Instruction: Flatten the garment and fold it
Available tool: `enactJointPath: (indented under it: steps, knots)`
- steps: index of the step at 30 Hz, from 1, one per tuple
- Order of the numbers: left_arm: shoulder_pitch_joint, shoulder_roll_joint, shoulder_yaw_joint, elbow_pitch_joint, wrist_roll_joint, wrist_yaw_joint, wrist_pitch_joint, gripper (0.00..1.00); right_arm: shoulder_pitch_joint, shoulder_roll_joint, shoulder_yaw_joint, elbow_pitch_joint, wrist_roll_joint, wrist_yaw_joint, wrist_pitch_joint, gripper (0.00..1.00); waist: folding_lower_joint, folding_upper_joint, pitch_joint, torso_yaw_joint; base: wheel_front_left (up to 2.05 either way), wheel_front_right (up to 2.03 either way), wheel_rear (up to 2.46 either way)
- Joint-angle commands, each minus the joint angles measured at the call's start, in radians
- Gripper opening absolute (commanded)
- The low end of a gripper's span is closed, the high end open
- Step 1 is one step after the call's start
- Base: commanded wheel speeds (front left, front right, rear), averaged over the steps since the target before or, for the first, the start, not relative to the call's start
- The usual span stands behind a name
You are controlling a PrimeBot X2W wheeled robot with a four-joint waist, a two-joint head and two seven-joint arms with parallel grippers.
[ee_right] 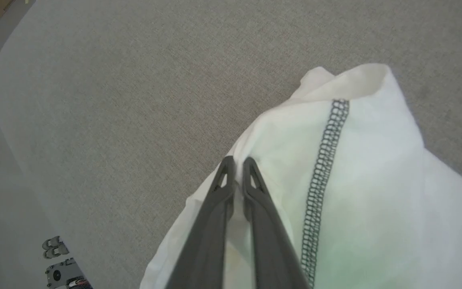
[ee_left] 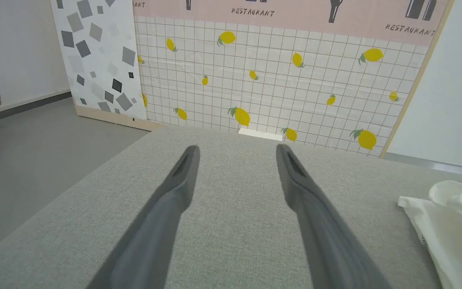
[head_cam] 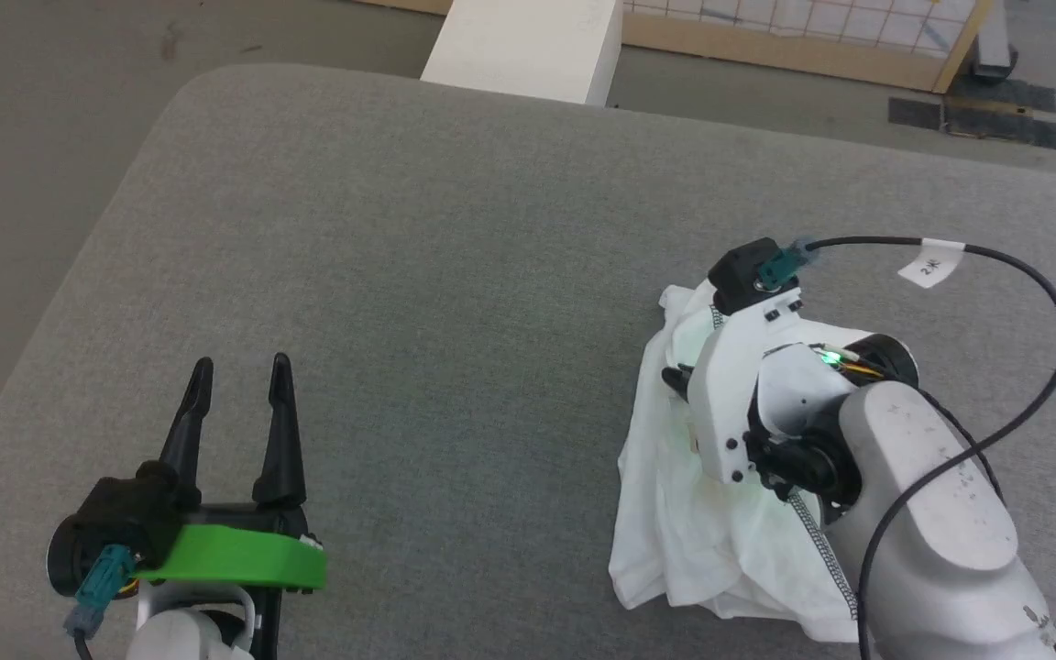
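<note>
Grey woven work surface [head_cam: 455,275] with rounded corners and floor around it.

Nearest the robot, on its left: left gripper [head_cam: 242,362] has its fingers spread wide and holds nothing. It hangs over bare surface, pointing away from the robot.

On the robot's right: the garment [head_cam: 675,513] is a white bundle, mostly folded. Its long axis runs roughly near-to-far, and a dark zigzag seam [ee_right: 327,160] runs along the top fold.

Right gripper [ee_right: 239,162] is raised above the surface, holding up a fold of the bundle at its left-hand edge. The jaws are narrow, almost together, and appear to pinch a fold — cloth shows white between them.

Key relation: the bundle lies well apart from the left gripper, to its right. The right arm is already holding the cloth. Open surface lies to the bundle's left and beyond it.

Judgement: the right gripper should lay its fold down and let go, and the left arm need not help.

Farthest: a white block [head_cam: 528,41] at the surface's far edge, with a lemon-print panel [ee_left: 279,80] behind it.
</note>
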Motion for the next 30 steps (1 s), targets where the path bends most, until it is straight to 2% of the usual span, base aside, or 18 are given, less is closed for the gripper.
enactJointPath:
  steps: [1, 6, 7, 8, 13, 19, 22, 25, 30]
  knots:
    - [-0.015, -0.006, -0.002, 0.002, 0.004, -0.004, -0.005, 1.0, -0.023, 0.007, 0.008, 0.031, -0.01, -0.002, -0.018, 0.0, -0.0001, 0.0, 0.018, 0.018, 0.0, 0.0, 0.0]
    - [-0.022, -0.008, 0.0, 0.009, 0.003, -0.005, -0.005, 1.0, -0.056, 0.015, 0.048, 0.148, -0.051, -0.002, -0.06, 0.0, -0.0001, 0.0, 0.027, 0.019, 0.0, 0.0, 0.0]
    - [-0.023, -0.009, 0.0, 0.012, 0.002, -0.005, -0.005, 1.0, -0.061, 0.016, 0.059, 0.168, -0.055, -0.002, -0.068, 0.55, -0.0001, 0.0, 0.026, 0.017, 0.0, 0.0, 0.0]
    - [-0.024, -0.009, 0.0, 0.014, 0.002, -0.006, -0.005, 1.0, -0.064, 0.017, 0.066, 0.182, -0.055, -0.002, -0.076, 1.0, -0.0001, 0.0, 0.025, 0.014, 0.0, 0.0, 0.0]
    - [-0.02, -0.008, 0.011, 0.02, 0.006, -0.006, -0.005, 1.0, -0.091, 0.021, 0.117, 0.192, -0.019, -0.002, -0.114, 1.0, -0.0001, 0.0, 0.002, -0.018, 0.0, 0.0, 0.0]
    - [0.004, 0.004, 0.031, 0.014, 0.011, -0.007, -0.005, 1.0, -0.101, 0.009, 0.133, 0.068, 0.068, -0.002, -0.171, 1.0, -0.0001, 0.0, -0.047, -0.08, 0.0, 0.0, 0.0]
    - [0.014, 0.006, 0.041, 0.003, 0.014, -0.007, -0.005, 1.0, -0.076, -0.027, 0.085, -0.011, 0.066, -0.002, -0.193, 1.0, -0.0001, 0.0, -0.064, -0.113, 0.0, 0.0, 0.0]
    - [0.022, 0.006, 0.046, -0.004, 0.018, -0.007, -0.005, 1.0, -0.024, -0.073, 0.019, -0.07, 0.011, -0.002, -0.194, 1.0, -0.0001, 0.0, -0.072, -0.138, 0.0, 0.0, 0.0]
    - [0.034, 0.003, 0.044, -0.011, 0.018, -0.008, -0.005, 1.0, 0.124, -0.098, -0.098, -0.129, -0.093, -0.002, -0.115, 1.0, -0.0001, 0.0, -0.07, -0.171, 0.0, 0.0, 0.0]
